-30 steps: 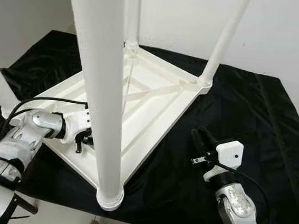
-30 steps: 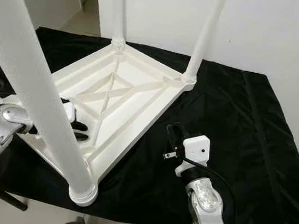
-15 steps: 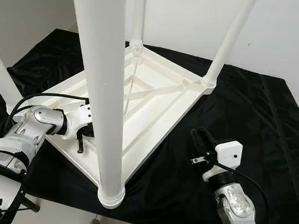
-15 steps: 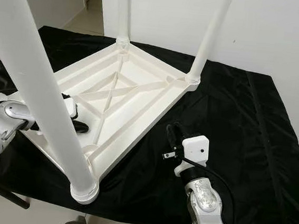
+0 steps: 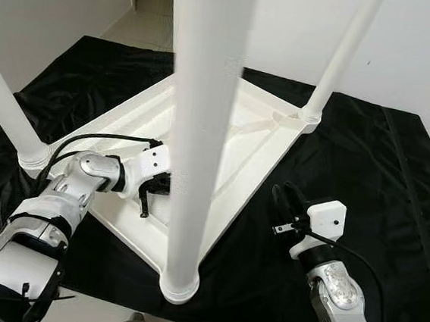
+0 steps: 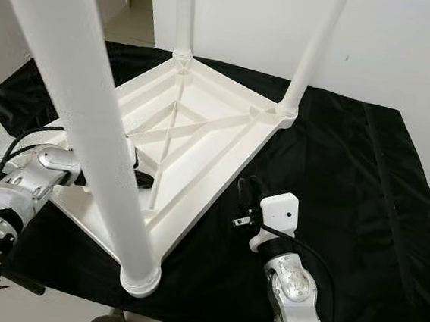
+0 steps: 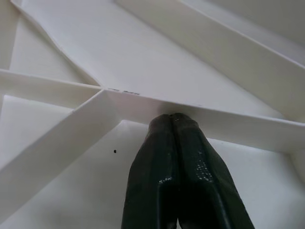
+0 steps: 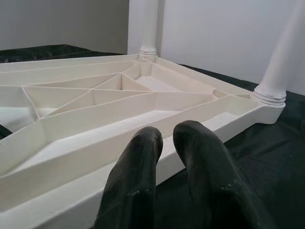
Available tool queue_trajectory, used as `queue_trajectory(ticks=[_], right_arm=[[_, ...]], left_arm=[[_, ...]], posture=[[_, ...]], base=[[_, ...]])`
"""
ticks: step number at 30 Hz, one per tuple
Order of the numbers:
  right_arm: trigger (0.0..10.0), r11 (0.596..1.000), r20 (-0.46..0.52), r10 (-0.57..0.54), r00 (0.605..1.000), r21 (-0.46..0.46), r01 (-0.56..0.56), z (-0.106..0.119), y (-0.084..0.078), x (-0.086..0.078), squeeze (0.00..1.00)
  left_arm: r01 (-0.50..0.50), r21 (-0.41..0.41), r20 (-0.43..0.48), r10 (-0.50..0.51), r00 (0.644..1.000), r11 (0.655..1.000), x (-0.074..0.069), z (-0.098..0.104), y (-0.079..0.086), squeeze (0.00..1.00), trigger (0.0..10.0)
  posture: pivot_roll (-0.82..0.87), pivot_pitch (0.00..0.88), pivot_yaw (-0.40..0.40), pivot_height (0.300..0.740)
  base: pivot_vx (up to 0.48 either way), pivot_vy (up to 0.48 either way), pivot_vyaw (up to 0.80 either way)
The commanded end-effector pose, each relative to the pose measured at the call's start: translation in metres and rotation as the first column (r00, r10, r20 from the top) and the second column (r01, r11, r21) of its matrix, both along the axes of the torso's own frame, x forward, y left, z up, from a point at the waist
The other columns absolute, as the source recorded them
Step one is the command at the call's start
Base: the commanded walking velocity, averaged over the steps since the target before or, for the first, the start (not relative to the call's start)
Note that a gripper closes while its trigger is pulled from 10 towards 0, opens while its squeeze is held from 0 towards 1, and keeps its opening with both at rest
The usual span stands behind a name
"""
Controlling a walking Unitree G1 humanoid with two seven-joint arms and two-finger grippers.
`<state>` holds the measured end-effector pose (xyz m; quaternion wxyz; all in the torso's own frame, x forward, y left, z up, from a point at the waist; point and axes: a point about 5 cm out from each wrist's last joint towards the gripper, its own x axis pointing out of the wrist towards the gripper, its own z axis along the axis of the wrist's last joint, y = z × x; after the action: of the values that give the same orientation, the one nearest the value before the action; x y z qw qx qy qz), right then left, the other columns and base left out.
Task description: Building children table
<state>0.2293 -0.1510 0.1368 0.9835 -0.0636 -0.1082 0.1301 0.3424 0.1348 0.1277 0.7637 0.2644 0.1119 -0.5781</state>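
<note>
No readable text or labels, though the table's (image 5: 267, 135) underside is perhaps too blurred.

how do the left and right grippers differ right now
The left gripper has its fingers shut, tips against a rib inside the upturned table. The right gripper has fingers slightly apart, over the black cloth just outside the table's edge. Both hold nothing.

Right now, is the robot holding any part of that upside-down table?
No. The left gripper, shut, touches a rib inside the table; the right gripper hovers beside its edge.
</note>
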Motion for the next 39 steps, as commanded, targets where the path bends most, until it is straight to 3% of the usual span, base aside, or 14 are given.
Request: queue_trajectory(ticks=[1,11,17,21,22,23,24,26,27,32,33,34,35,39], right_arm=[[10.0,1.0,-0.007,-0.012,1.0,-0.003,0.012,-0.001,-0.001,0.001,0.0],[10.0,1.0,0.0,-0.017,1.0,0.011,0.017,0.0,0.0,0.0,0.0],[10.0,0.995,0.004,-0.085,0.996,0.057,0.085,0.0,-0.005,-0.001,0.0],[10.0,0.991,0.001,-0.111,0.994,0.075,0.111,0.0,-0.007,0.0,0.0],[10.0,0.989,-0.003,-0.119,0.993,0.09,0.119,-0.001,-0.007,0.002,0.0],[10.0,0.989,-0.003,-0.119,0.993,0.09,0.119,-0.001,-0.007,0.002,0.0],[10.0,0.988,-0.013,-0.108,0.994,0.111,0.109,-0.002,-0.006,0.003,1.0],[10.0,0.988,-0.013,-0.108,0.994,0.111,0.109,-0.002,-0.006,0.003,1.0],[10.0,0.986,-0.019,-0.113,0.993,0.121,0.114,-0.002,-0.009,0.003,1.0],[10.0,0.984,-0.018,-0.133,0.991,0.117,0.134,-0.002,-0.012,0.004,1.0],[10.0,0.978,-0.015,-0.177,0.984,0.113,0.177,-0.002,-0.017,0.006,0.56],[10.0,0.978,-0.015,-0.177,0.984,0.113,0.177,-0.002,-0.017,0.006,0.56],[10.0,0.97,-0.013,-0.213,0.977,0.115,0.213,-0.001,-0.021,0.009,0.0],[10.0,0.964,-0.01,-0.237,0.971,0.121,0.237,0.0,-0.022,0.012,0.0]], left_arm=[[-0.259,-0.081,0.163,0.269,0.949,0.963,0.018,0.009,-0.007,0.0,10.0],[-0.21,-0.184,0.172,0.241,0.955,0.96,0.02,0.022,-0.031,0.0,10.0],[-0.08,-0.253,0.226,0.14,0.964,0.964,0.012,0.045,-0.001,0.0,10.0],[-0.075,-0.251,0.235,0.136,0.962,0.965,0.012,0.049,0.008,0.0,10.0],[-0.088,-0.257,0.224,0.148,0.963,0.962,0.012,0.052,0.016,1.0,10.0],[-0.088,-0.257,0.224,0.148,0.963,0.962,0.012,0.052,0.016,1.0,10.0],[-0.085,-0.252,0.217,0.142,0.966,0.964,0.01,0.054,0.026,1.0,10.0],[-0.085,-0.252,0.217,0.142,0.966,0.964,0.01,0.054,0.026,1.0,10.0],[-0.084,-0.206,0.217,0.129,0.968,0.975,0.004,0.052,0.044,1.0,10.0],[-0.075,-0.188,0.219,0.116,0.969,0.979,0.002,0.052,0.049,1.0,10.0],[-0.071,-0.162,0.216,0.106,0.971,0.984,0.0,0.05,0.053,0.0,10.0],[-0.071,-0.162,0.216,0.106,0.971,0.984,0.0,0.05,0.053,0.0,10.0],[-0.089,-0.138,0.222,0.118,0.968,0.986,0.002,0.047,0.053,0.0,10.0],[-0.115,-0.081,0.253,0.132,0.958,0.99,0.007,0.039,0.043,0.0,10.0]], posture=[[0.06,0.056,-0.029,0.74],[0.06,0.069,-0.024,0.74],[0.06,0.084,-0.028,0.74],[0.07,0.085,-0.03,0.74],[0.07,0.083,-0.033,0.74],[0.07,0.083,-0.033,0.74],[0.07,0.083,-0.036,0.74],[0.07,0.083,-0.036,0.74],[0.08,0.084,-0.045,0.74],[0.08,0.084,-0.047,0.74],[0.08,0.084,-0.05,0.74],[0.08,0.084,-0.05,0.74],[0.09,0.086,-0.051,0.74],[0.09,0.088,-0.051,0.74]], base=[[0.0,0.0,0.0],[0.0,0.0,0.0],[0.0,0.0,0.0],[0.0,0.0,0.0],[0.0,0.0,0.0],[0.0,0.0,0.0],[0.0,0.0,0.0],[0.0,0.0,0.0],[0.0,0.0,0.0],[0.0,0.0,0.0],[0.0,0.0,0.0],[0.0,0.0,0.0],[0.0,0.0,0.0],[0.0,0.0,0.0]])
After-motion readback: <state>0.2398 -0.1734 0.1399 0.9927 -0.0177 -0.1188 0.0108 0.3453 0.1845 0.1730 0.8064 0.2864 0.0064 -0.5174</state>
